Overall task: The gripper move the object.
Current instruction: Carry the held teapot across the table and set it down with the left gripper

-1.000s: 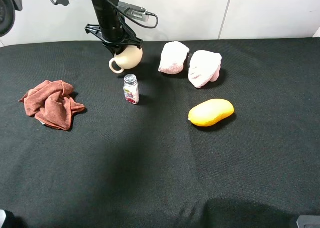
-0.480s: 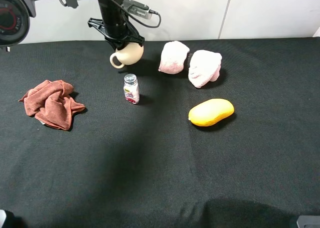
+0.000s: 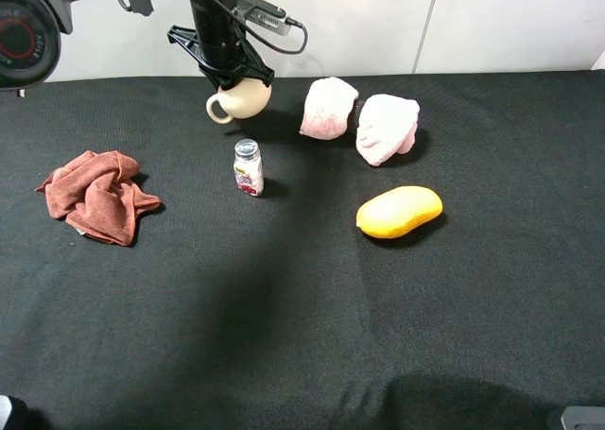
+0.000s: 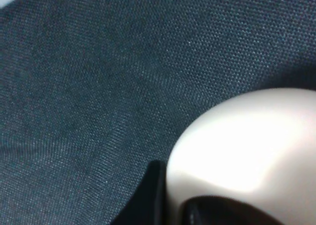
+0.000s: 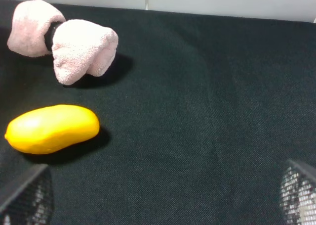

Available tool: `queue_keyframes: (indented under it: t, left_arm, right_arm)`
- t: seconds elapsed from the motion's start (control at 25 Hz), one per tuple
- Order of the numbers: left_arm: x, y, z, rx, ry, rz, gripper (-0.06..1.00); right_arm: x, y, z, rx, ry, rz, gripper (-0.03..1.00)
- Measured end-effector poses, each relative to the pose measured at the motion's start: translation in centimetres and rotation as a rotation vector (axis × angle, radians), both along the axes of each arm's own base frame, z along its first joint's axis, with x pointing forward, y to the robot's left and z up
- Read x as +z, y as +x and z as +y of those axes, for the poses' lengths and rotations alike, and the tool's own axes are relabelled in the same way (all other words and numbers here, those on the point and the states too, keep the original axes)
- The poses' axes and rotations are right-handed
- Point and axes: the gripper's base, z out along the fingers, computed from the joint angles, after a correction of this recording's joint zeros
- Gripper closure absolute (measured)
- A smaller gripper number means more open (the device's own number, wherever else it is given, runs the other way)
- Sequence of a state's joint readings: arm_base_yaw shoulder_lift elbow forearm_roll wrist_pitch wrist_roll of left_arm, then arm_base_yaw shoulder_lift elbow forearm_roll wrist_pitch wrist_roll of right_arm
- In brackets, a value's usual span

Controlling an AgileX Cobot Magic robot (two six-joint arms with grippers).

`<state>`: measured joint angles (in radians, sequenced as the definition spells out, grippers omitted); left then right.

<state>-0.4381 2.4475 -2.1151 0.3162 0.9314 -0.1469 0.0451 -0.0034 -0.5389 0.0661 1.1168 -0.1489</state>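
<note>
A black surface (image 3: 284, 307) is carrying everything. The bulky black left arm (image 3: 213, 14) is reaching down at the far edge. A crumpled rust cloth (image 3: 95, 196) is lying at the left. Two pink cloths (image 3: 386, 128) are sitting right of the arm, and a yellow oval object (image 3: 399, 211) is lying in front of them. The left end effector (image 3: 230, 74) is clamping shut on the cream teapot (image 3: 242, 99), which is hanging at the back left, its handle pointing left. The right end effector (image 5: 160, 200) is standing open, its fingers wide apart. A small bottle (image 3: 248, 168) is standing upright in front of the teapot.
</note>
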Motion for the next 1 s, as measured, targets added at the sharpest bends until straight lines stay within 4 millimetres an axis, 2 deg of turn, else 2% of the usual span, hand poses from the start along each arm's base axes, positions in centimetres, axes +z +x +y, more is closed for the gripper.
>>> queue_keyframes:
  t: [0.76,0.88,1.0]
  left_arm:
    - [0.0,0.1,-0.1,0.010,-0.017,-0.019,0.92]
    - [-0.7,0.2,-0.2,0.009,-0.011,-0.009,0.92]
    - [-2.2,0.2,-0.3,0.008,0.005,0.018,0.92]
  right_arm:
    - [0.0,0.0,0.0,-0.002,-0.002,0.000,0.27]
    - [0.0,0.0,0.0,-0.002,-0.002,-0.001,0.27]
    - [0.0,0.0,0.0,-0.002,-0.002,-0.001,0.27]
